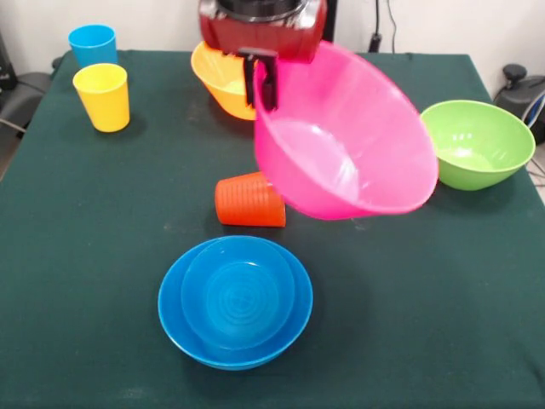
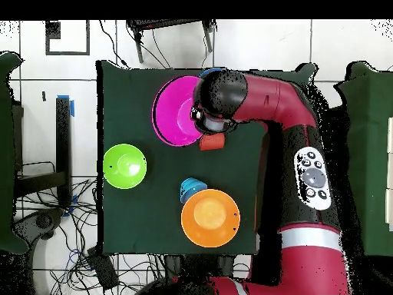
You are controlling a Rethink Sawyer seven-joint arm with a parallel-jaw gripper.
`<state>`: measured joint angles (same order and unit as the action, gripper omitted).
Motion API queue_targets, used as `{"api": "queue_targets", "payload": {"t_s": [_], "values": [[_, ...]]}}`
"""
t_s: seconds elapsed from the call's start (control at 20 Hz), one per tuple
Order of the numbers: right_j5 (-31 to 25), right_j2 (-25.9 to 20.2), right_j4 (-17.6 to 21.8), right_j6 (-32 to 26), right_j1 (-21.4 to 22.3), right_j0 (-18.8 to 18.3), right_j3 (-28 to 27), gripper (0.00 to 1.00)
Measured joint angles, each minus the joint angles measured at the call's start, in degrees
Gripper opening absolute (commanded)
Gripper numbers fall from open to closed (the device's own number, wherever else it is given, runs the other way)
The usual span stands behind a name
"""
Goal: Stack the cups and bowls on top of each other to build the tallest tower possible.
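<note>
Table: dark green cloth [image 1: 77, 256]
Gripper [image 1: 262, 81]: fingers pinch the pink bowl [image 1: 349, 136] by its rim, held tilted above the cloth
Nested blue bowls [image 1: 235, 300]: front centre
Orange-red cup [image 1: 249, 201]: on its side, just behind them

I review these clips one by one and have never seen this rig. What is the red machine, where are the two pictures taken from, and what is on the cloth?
The red machine is a robot arm. One picture looks across the table at it; the other looks straight down. Its gripper holds a large glossy pink plastic bowl by the rim, tilted, above the dark green cloth. On the cloth: two nested blue bowls, a ribbed orange-red cup on its side, a yellow cup, a sky-blue cup, a green bowl and a yellow-orange bowl.
</note>
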<state>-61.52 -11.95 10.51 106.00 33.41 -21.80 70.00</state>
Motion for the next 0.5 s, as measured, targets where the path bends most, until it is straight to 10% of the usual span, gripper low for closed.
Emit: {"api": "queue_targets", "payload": {"t_s": [0.5], "values": [[-5.2, -0.1, 4.6, 0.0, -13.5, 0.1, -20.6, 0.00]]}}
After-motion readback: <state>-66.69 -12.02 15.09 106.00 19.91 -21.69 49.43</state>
